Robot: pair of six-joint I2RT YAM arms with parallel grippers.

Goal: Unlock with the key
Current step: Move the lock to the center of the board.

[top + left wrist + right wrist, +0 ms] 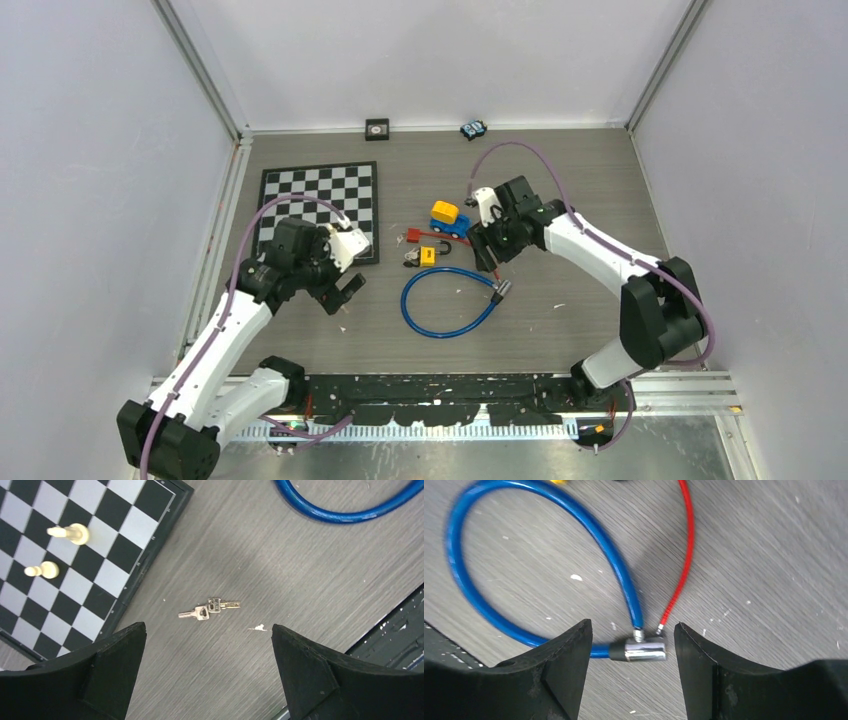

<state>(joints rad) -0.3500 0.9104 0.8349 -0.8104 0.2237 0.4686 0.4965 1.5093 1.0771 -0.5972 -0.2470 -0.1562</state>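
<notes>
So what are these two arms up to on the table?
Two robot arms are working toward opening a lock with a key. The left pincer hovers wide open above a small bunch of keys lying on the table near the chessboard. The right pincer is open, its fingers still above the blue cable lock's metal barrel, not gripping it. Nothing is held yet.

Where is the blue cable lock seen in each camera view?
Top external: blue cable lock, a loop at table centre.
Left wrist: only its arc, top right corner.
Right wrist: loop across the left half.
Shared landmark: grey wood-grain tabletop.
</notes>
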